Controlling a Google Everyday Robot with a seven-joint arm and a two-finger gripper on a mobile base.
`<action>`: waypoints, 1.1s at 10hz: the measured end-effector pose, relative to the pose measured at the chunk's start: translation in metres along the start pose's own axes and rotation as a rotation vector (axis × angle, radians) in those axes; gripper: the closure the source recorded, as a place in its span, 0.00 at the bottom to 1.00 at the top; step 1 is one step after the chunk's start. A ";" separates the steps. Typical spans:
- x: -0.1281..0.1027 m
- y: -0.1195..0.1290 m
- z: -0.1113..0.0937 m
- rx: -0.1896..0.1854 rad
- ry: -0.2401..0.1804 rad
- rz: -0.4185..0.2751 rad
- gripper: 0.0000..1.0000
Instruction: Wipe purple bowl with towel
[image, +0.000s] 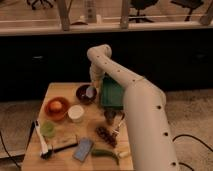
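White robot arm's gripper (92, 86), grip state impossible to tell, hangs over the small, round, dark purple bowl (81, 95), the crumpled pale cloth towel (90, 92) just beneath it inside; a hard sideways wipe could shove the bowl into the nearby white cup (75, 113).

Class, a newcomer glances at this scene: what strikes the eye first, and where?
The big white arm arches over from the lower right, its pincer down at the dark purple bowl near the back edge of the table, with the pale towel at the bowl's right side. To the front left, the orange-red bowl stands out brightly.
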 end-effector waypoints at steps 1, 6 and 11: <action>0.000 -0.004 0.005 -0.003 0.004 -0.003 1.00; -0.056 -0.015 0.017 -0.015 -0.085 -0.154 1.00; -0.051 0.020 0.010 -0.042 -0.106 -0.176 1.00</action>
